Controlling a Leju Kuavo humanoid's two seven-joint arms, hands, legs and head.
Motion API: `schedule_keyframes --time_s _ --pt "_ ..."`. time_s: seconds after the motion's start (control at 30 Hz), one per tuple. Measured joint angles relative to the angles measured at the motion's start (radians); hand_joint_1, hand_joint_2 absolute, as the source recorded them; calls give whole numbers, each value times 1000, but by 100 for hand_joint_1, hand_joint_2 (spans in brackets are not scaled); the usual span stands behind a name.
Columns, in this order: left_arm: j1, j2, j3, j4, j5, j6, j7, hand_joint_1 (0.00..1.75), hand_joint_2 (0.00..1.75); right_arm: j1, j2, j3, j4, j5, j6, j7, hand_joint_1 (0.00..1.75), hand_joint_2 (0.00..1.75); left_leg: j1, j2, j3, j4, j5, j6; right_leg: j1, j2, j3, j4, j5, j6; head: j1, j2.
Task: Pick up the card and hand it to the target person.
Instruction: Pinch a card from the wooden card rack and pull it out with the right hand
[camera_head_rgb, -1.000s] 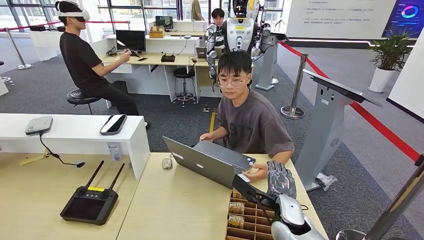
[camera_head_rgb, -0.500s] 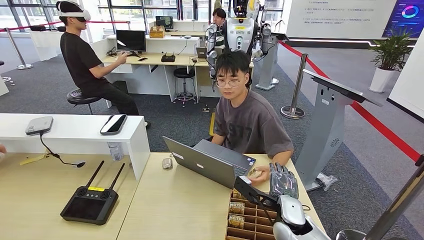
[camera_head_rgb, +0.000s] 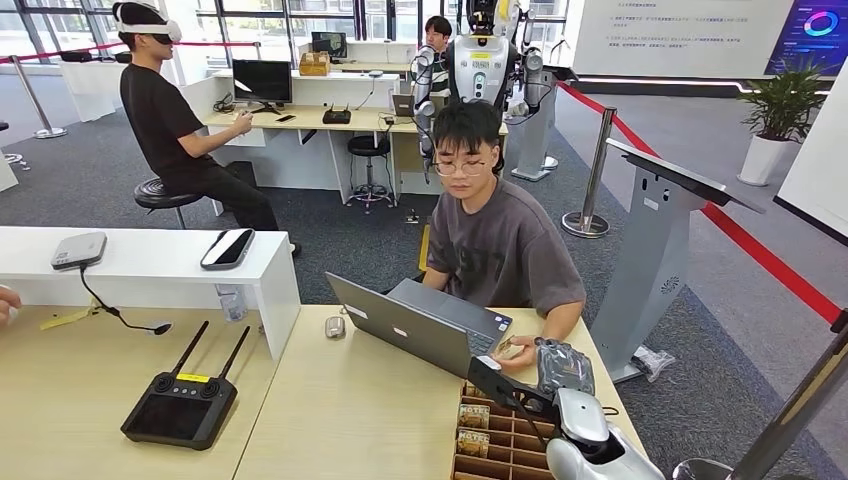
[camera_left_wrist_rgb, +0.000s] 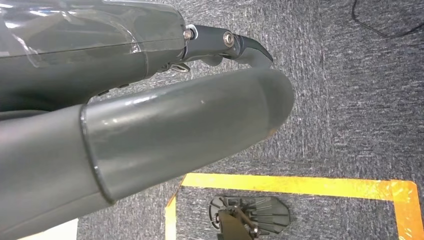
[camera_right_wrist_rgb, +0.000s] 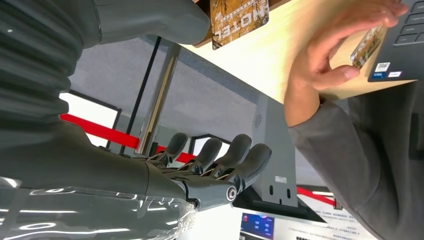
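Observation:
A small patterned card (camera_head_rgb: 507, 346) is pinched in the seated person's hand (camera_head_rgb: 517, 353), which rests on the table edge beside the laptop; the card (camera_right_wrist_rgb: 367, 46) and that hand (camera_right_wrist_rgb: 325, 55) also appear in the right wrist view. My right hand (camera_head_rgb: 563, 366) hovers just to the right of the person's hand, above the wooden card box (camera_head_rgb: 500, 432). Its dark fingers (camera_right_wrist_rgb: 220, 157) are bent inward with nothing in them. My left hand (camera_left_wrist_rgb: 175, 125) hangs over the grey carpet, holding nothing.
A grey laptop (camera_head_rgb: 400, 325) stands open in front of the person, with a mouse (camera_head_rgb: 334, 327) to its left. A black controller with two antennas (camera_head_rgb: 180, 405) lies on the left table. More cards marked HOTEL (camera_right_wrist_rgb: 239, 17) stand in the box. A grey kiosk (camera_head_rgb: 655, 240) stands to the right.
My right hand's fingers have curled from upright, and the hand stays about where it was over the box. The person's hand has closed on the card and stays beside the laptop.

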Motion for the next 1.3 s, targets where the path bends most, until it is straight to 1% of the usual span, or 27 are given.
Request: schedule_keyframes --time_s 0.37,0.53,0.67,1.07,1.3 --pt "-1 0 0 0 -5 0 1 0 0 -15 12 12 48 -18 -2 -19 55 175 0 0 0 0 0 0 0 0 0 0 0 0 0 0" --pt "-1 0 0 0 -7 0 1 0 0 -19 19 13 73 -23 -2 -19 61 175 0 0 0 0 0 0 0 0 0 0 0 0 0 0" --pt "-1 0 0 0 -9 -1 3 0 0 -28 27 18 106 -11 -2 -15 62 175 0 0 0 0 0 0 0 0 0 0 0 0 0 0" --pt "-2 0 -1 0 -11 -1 8 0 0 -35 38 29 179 -12 -1 -12 72 175 0 0 0 0 0 0 0 0 0 0 0 0 0 0" --pt "-2 0 -1 0 -12 -1 8 0 0 -39 46 31 213 -16 4 -16 73 175 0 0 0 0 0 0 0 0 0 0 0 0 0 0"
